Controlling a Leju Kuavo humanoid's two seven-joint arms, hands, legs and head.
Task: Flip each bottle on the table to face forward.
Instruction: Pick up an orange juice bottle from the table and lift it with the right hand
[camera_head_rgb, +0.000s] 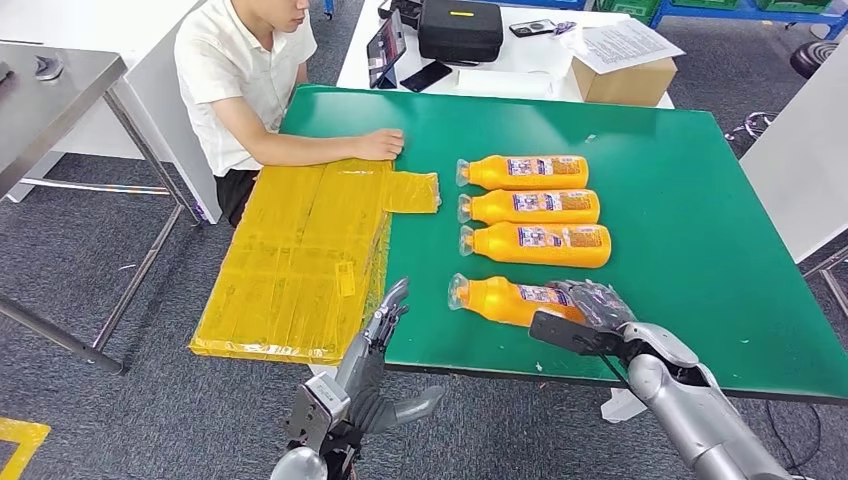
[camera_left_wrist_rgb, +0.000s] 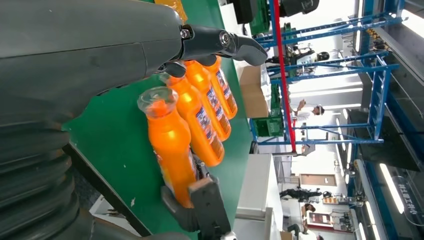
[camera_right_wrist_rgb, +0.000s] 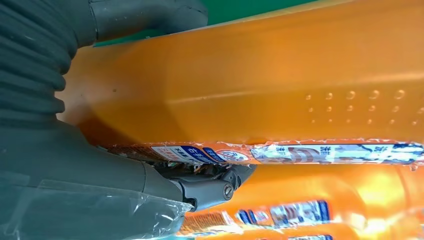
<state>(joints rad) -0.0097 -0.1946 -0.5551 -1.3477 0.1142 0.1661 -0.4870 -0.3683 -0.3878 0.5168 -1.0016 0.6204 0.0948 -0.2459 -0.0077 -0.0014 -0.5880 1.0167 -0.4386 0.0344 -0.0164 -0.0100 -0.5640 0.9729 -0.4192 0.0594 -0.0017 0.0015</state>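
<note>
Head view: four orange bottles lie flat on the green table (camera_head_rgb: 700, 200), long axes running 9–3 o'clock, caps toward 9. Three upper bottles (camera_head_rgb: 530, 207) sit side by side w/ labels up, prob. already facing forward. The nearest bottle (camera_head_rgb: 505, 299) lies at 6 o'clock of that row, close to the table edge; right hand (camera_head_rgb: 592, 303) wraps its base end, label only partly turned up, so this looks like the one being rolled. Left hand (camera_head_rgb: 388, 318) hovers off the near edge at 7 o'clock of the row, fingers extended, empty. A person's hand (camera_head_rgb: 380, 145) rests on yellow-wrapped board (camera_head_rgb: 300, 250).

Left wrist view: caps point toward the camera; right hand's fingers (camera_left_wrist_rgb: 202, 200) clasp the far end.

Right wrist view: label edge (camera_right_wrist_rgb: 280, 152) runs along the body, still off to the side.
</note>
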